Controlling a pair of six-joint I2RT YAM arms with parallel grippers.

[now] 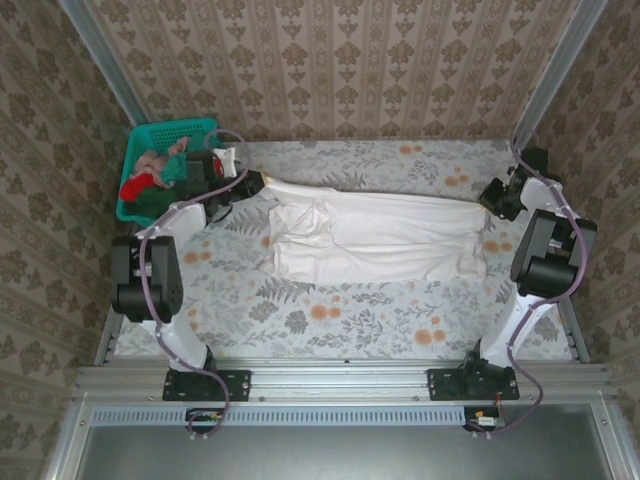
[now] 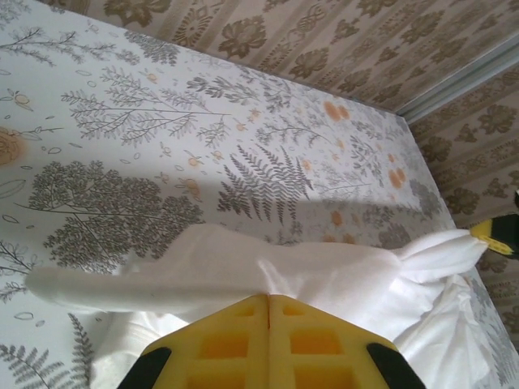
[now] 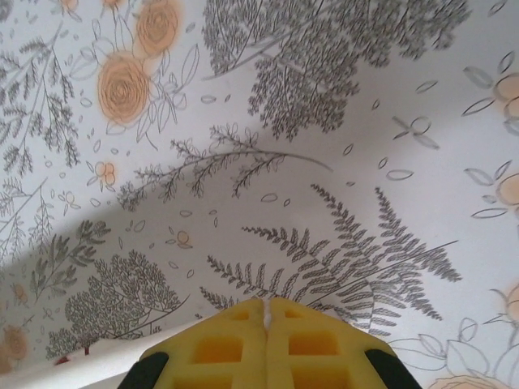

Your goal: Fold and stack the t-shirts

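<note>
One white t-shirt [image 1: 380, 240], partly folded, is being pinched by the clenched left hand [image 2: 268, 300] and right hand [image 3: 265, 302]; remaining t-shirts [image 1: 155, 180] are being left in the basket [image 1: 175, 127].

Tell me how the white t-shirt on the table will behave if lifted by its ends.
Probably floppy: the white t-shirt wrinkles and folds over itself on the table, so its middle should sag. Likely light: at the left gripper a thin pinch in the shut jaws holds a bunched edge up. Pushed, it would probably crumple, not slide whole.
</note>
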